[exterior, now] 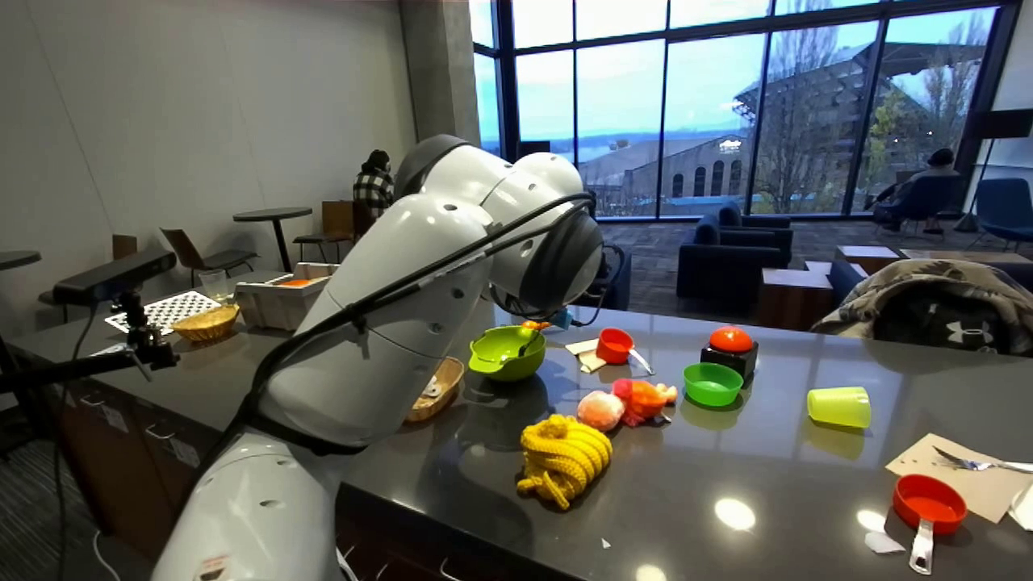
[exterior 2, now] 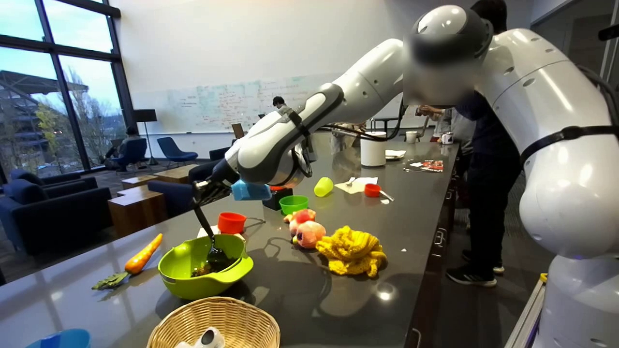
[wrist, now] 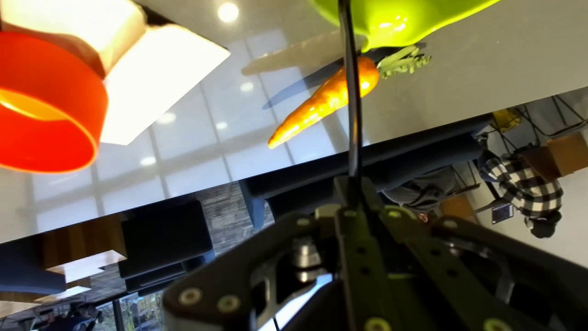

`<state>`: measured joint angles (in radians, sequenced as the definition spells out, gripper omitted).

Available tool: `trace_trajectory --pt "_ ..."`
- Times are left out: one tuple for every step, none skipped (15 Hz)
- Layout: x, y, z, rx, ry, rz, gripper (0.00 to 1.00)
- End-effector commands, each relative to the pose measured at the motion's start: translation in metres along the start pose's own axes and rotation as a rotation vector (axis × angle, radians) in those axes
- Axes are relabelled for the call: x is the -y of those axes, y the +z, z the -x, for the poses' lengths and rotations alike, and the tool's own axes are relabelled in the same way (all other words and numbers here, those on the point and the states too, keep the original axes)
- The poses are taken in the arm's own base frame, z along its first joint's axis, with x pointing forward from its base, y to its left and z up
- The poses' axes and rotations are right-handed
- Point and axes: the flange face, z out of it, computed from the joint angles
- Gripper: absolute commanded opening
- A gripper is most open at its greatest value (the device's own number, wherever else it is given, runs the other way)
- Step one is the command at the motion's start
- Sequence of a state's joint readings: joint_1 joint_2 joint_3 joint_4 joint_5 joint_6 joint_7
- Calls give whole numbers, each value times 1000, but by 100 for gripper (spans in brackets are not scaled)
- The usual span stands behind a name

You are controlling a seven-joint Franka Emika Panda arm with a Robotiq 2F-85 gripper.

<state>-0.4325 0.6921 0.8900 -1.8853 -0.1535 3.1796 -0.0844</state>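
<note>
The claw (wrist: 354, 186) grasps a black utensil (exterior 2: 204, 222), its head inside a lime bowl (exterior 2: 188, 286); a carrot (exterior 2: 143, 256) lies between the bowl and the worktop's (exterior 2: 309, 304) window-side edge.

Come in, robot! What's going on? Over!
End effector grips black utensil. Utensil's lower end inside green bowl; bowl's wall might block sideways moves. Carrot outside, beside bowl.

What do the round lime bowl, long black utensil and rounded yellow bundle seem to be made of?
Lime bowl: probably plastic; smooth, glossy, with bright highlights. Black utensil: shiny handle; plastic or coated metal, I cannot tell. Yellow bundle: apparently knitted yarn, matte; thick stitches show.
</note>
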Motion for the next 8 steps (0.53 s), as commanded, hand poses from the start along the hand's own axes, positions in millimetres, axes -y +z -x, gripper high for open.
trace_trajectory --pt "-14 -2 -22 -15 -4 13 1" --pt "-11 0 -26 -16 -8 10 1" --pt "-7 1 -29 -15 -12 4 1" --pt "-1 4 -31 -14 -15 -5 1" --pt "5 6 -32 -10 -18 -15 1" --pt "12 10 -31 -7 -25 -23 1" --pt "19 13 -30 -1 -28 -34 1" --pt "25 17 -29 3 -32 -43 1"
